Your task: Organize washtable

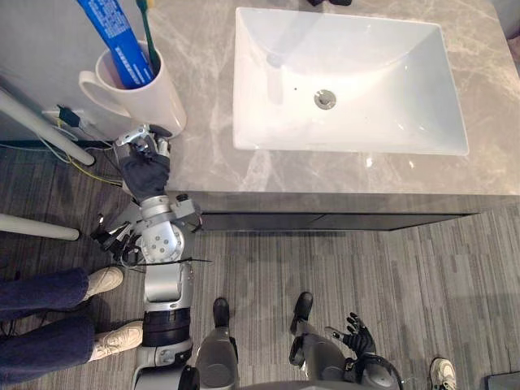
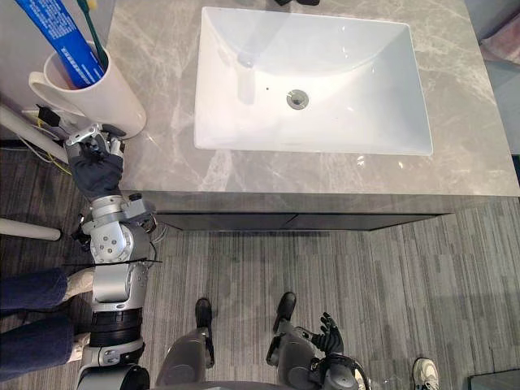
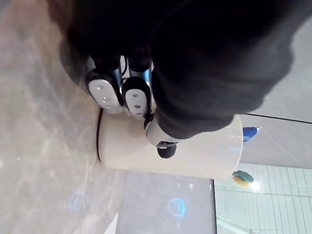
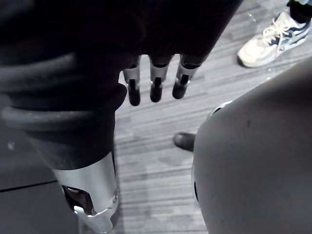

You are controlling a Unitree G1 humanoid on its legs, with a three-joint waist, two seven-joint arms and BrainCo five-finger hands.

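Nearest us, the right hand hangs low over the grey striped floor. Its fingers are straight, slightly spread, and hold nothing. A person's white shoe lies on the floor just past it. On the robot's left, a person's legs in blue jeans with pale shoes stand close beside the left arm.

The left arm reaches straight up from the floor side to the front left corner of the table. The left hand sits at that corner, thumb side up, right against the white mug. The tips of its fingers touch the mug's wall near the base. The thumb lies across the wall. We cannot tell whether they clamp the mug or only rest on it.

The mug stands upright on the table near its left edge, handle pointing away from the sink. It holds a blue tube and a green toothbrush, both leaning.

White rods run past the table's left side, near the hand.

Further right, a strip of bare marble lies between the mug and the white sink, which has a drain in its middle. The front rim of the table before the sink is bare along its whole length.
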